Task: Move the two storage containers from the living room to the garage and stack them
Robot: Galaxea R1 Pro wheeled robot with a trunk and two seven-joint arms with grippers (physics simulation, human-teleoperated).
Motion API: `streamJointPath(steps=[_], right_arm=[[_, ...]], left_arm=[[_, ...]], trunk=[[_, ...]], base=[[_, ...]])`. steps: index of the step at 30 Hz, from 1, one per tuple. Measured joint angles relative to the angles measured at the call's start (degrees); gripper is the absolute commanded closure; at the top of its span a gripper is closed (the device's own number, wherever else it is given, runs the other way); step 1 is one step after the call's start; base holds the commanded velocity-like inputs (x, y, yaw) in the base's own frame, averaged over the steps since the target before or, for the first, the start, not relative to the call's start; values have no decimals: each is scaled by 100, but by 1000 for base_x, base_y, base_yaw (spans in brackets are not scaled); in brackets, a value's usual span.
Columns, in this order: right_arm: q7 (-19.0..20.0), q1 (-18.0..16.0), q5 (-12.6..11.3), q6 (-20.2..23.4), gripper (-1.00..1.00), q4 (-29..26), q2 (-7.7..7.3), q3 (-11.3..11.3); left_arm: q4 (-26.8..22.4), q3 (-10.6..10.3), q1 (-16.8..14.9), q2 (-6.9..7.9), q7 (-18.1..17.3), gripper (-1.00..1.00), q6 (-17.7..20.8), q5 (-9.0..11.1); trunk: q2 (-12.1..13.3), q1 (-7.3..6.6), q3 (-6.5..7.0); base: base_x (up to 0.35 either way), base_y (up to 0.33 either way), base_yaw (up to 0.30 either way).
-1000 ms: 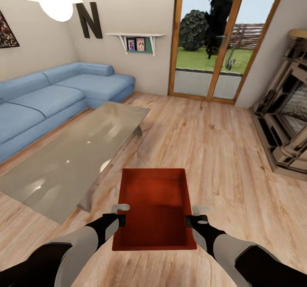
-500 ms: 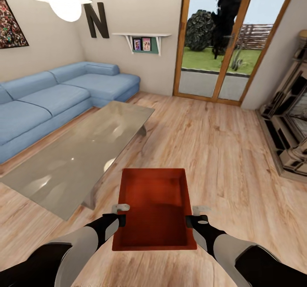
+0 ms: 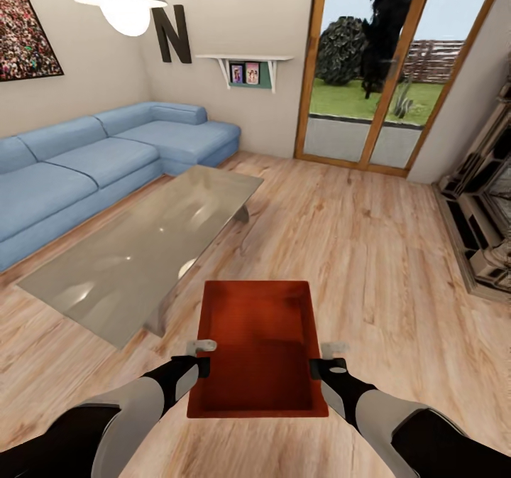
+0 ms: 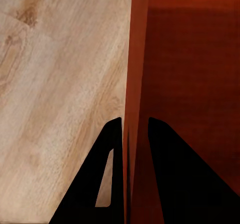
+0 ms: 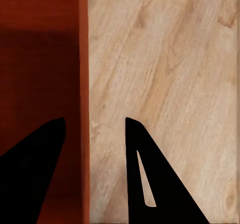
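Head view, left to right: a blue sofa [image 3: 106, 165] runs along the wall, a glass table [image 3: 149, 247] stands before it on the plank floor [image 3: 369, 251], then the glass doors [image 3: 383, 73], then the fireplace [image 3: 486, 215] at the edge. Low in the middle, one orange-red bin [image 3: 259, 346] hangs between the two arms, level and mouth up, well above the planks and just beside the table's near corner. This is the living room, so the garage lies elsewhere and the carry is, by my reckoning, at an early stage.

The left gripper [image 4: 131, 134] is clenched on the bin's left long wall, one finger outside and one inside, the thin wall pinched between them. The right gripper [image 5: 95, 129] straddles the right long wall [image 5: 83, 109] likewise, but its fingers stand wider than the wall, with floor showing between the wall and the outer finger; whether it truly presses I cannot tell.

The bin is empty: bare ribbed bottom, no lid. It looks light, yet the thin plastic walls would likely flex under a hard pinch and could slip from smooth fingers. Opposite long walls near mid-length, as taken, seem the sound hold, keeping it balanced.
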Motion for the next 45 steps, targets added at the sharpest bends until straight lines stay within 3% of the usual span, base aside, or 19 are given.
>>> streamJointPath(steps=[11,33,45], right_arm=[[0,-1,1,6,100,1,8,8],[0,-1,1,-3,100,0,0,10],[-5,0,0,12,100,-2,-7,1]], left_arm=[[1,-21,4,6,-4,100,-6,27],[1,-24,2,10,-6,100,-10,27],[1,-18,0,5,0,100,-4,10]], trunk=[[0,-1,0],[0,-3,0],[0,-1,0]], base=[[-291,-91,85],[-12,-3,292],[-262,0,102]])
